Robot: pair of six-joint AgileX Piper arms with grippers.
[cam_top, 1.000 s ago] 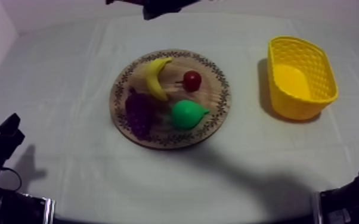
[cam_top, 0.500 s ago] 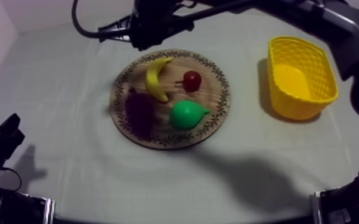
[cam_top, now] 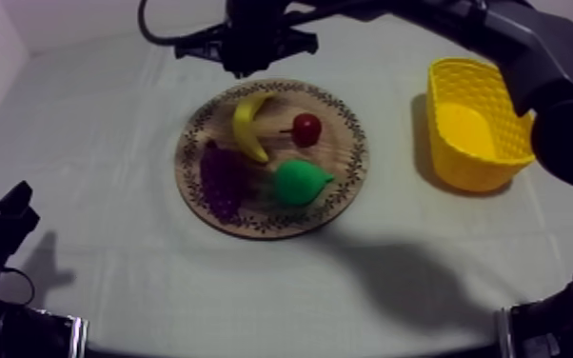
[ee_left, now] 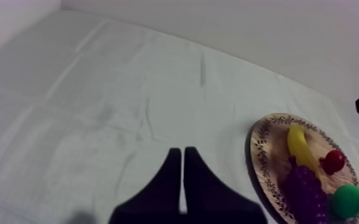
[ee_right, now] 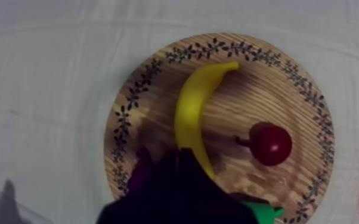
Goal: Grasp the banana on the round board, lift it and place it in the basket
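Right gripper, fingers together, has shifted slightly right over the board's far rim. The banana lies just ahead of its tips. Left gripper rests closed, unmoved, far from the board.

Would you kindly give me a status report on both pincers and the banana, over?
Left pincer shut, parked low. Right pincer shut, above the wooden board. Banana on the board, ungrasped. Small red fruit beside it, apart.
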